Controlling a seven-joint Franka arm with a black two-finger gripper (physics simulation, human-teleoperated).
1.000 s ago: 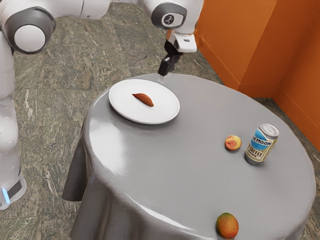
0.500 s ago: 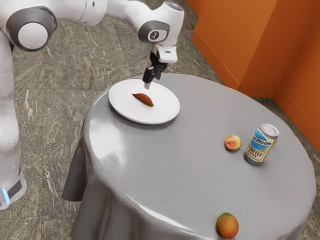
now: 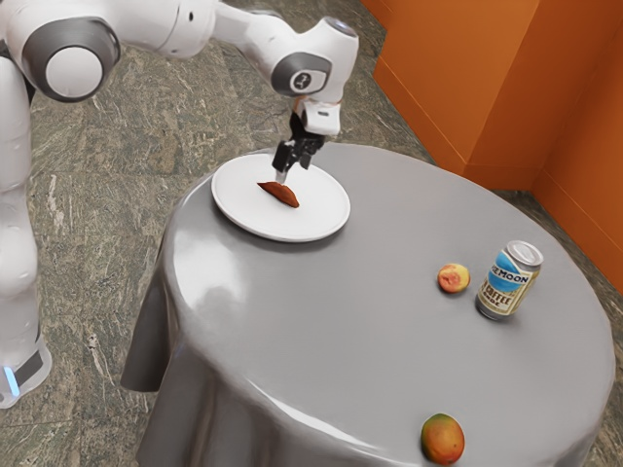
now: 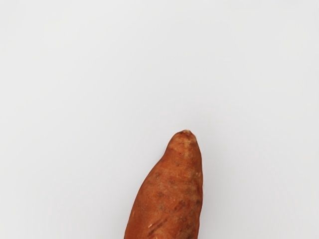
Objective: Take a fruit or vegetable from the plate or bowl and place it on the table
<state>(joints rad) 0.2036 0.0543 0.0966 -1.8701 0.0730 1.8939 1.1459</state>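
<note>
Your sweet potato (image 3: 285,197) lies long axis aslant on the plate (image 3: 316,209), slim tip toward the exterior view's left; your gripper (image 3: 281,177) is open.

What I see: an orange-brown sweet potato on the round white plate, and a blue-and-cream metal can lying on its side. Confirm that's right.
The can isn't on its side: the exterior view shows it upright. The sweet potato is on the plate.

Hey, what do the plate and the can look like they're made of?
The plate looks like glazed ceramic, going by its smooth white surface, though plastic is possible. The can seems to be metal, judging by its silvery rimmed top.
</note>
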